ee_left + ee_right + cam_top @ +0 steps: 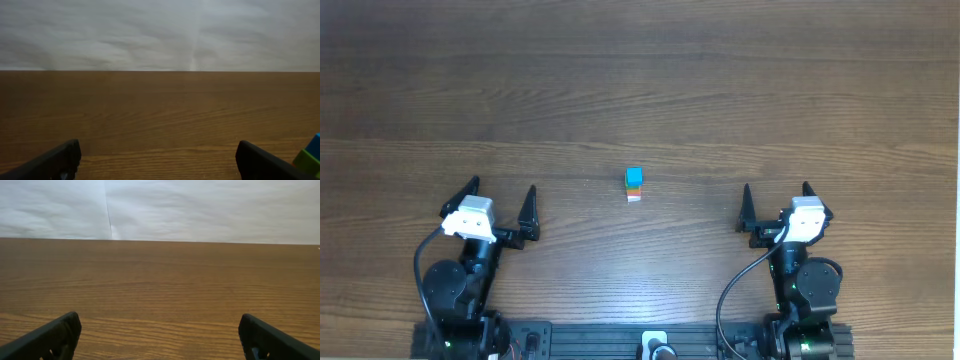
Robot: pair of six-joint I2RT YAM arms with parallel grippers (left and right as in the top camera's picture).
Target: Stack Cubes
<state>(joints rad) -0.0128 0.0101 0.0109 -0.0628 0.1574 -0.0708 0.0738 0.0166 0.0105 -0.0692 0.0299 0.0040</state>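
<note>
A: Where did the cube stack (634, 186) stand?
B: On the wooden worktop (640, 80), upright; a blue cube (634, 176) sat on top, and an orange cube (633, 192) showed lower down.
A: And the left gripper (502, 187)?
B: Well to the stack's left, apart from it; its fingers (60, 160) were spread wide with nothing between them; its wrist camera caught the blue cube resting on a green cube (305, 161).
A: The right gripper (776, 187)?
B: Well to the stack's right, about as far off as the other; its fingers (55, 337) were likewise spread wide, gripping nothing; the worktop's grain ran ahead of them to a pale wall (200, 210).
</note>
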